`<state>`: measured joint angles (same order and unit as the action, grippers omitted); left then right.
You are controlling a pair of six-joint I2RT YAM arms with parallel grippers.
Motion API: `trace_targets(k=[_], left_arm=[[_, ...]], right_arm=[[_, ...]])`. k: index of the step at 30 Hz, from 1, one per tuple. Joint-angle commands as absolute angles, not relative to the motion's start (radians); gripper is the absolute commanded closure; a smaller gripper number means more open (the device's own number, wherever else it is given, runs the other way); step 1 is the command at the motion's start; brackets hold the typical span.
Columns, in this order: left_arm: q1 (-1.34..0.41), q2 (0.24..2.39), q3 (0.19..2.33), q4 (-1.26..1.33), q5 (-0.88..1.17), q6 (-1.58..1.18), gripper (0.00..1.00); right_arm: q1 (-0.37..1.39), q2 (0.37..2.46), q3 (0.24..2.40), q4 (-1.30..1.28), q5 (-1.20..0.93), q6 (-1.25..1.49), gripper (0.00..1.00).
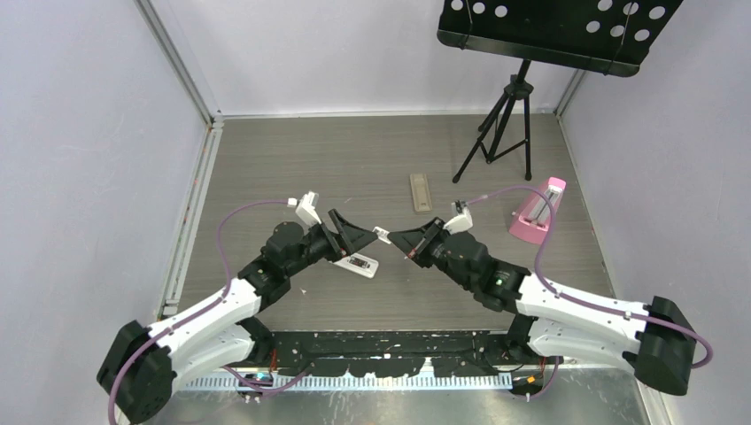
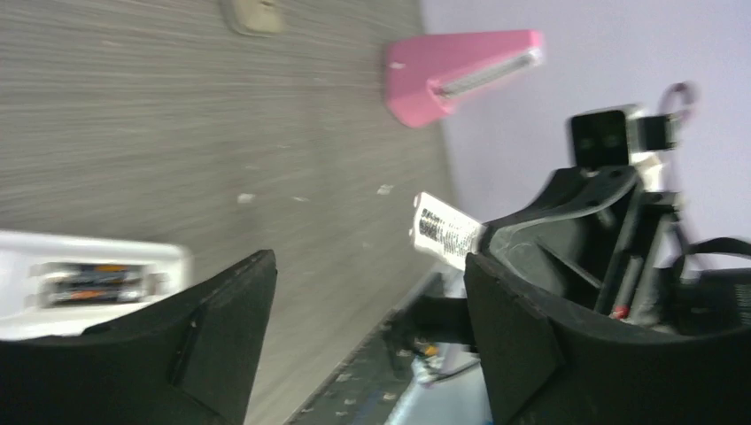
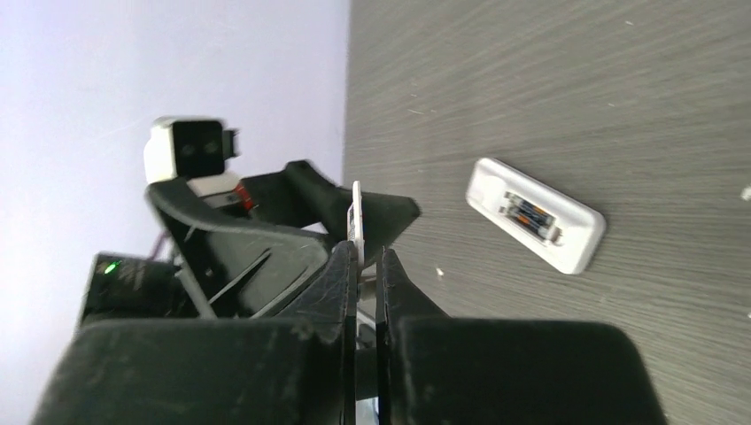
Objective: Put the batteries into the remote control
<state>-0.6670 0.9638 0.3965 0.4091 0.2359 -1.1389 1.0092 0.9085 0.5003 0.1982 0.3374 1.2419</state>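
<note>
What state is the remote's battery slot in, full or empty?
Full: the remote lies with its recess uncovered, two batteries side by side inside.

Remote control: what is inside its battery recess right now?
Two batteries lie side by side in the open recess of the remote control, with nothing over them. Whether their ends sit fully against the contacts is too small to tell.

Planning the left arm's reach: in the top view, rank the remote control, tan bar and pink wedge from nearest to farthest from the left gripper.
1. remote control, right beside the left gripper, near side.
2. tan bar, centre, farther back.
3. pink wedge, far right.
</note>
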Motion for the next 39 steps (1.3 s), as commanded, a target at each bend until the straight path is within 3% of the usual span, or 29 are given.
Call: trace_targets(k=[1,5,10,17,23,39], left_arm=[[-0.665,0.834,0.458,-0.020,-0.028,-0.856,0.16],[-0.640,0.788,0.491,-0.190,-0.155,-0.756,0.13],[-0.573,0.818,0.486,-0.216,-0.109,-0.729,0.13],[-0.406,0.910,0.451,-0.160,0.099,-0.733,0.34],[-0.377,0.969,0.430,-0.128,0.141,-0.720,0.42],[-0.377,1.073,0.416,-0.046,0.204,-0.710,0.42]], right_arm=[[0.980,1.036,0.614,0.038,0.294,1.319,1.00],[0.976,1.200,0.644,0.103,0.211,1.368,1.00],[0.976,1.350,0.678,0.184,0.172,1.386,1.00],[0.976,1.496,0.750,0.209,0.131,1.375,1.00],[0.976,1.568,0.793,0.209,0.120,1.375,1.00],[0.977,1.605,0.778,0.158,0.133,1.407,1.00]])
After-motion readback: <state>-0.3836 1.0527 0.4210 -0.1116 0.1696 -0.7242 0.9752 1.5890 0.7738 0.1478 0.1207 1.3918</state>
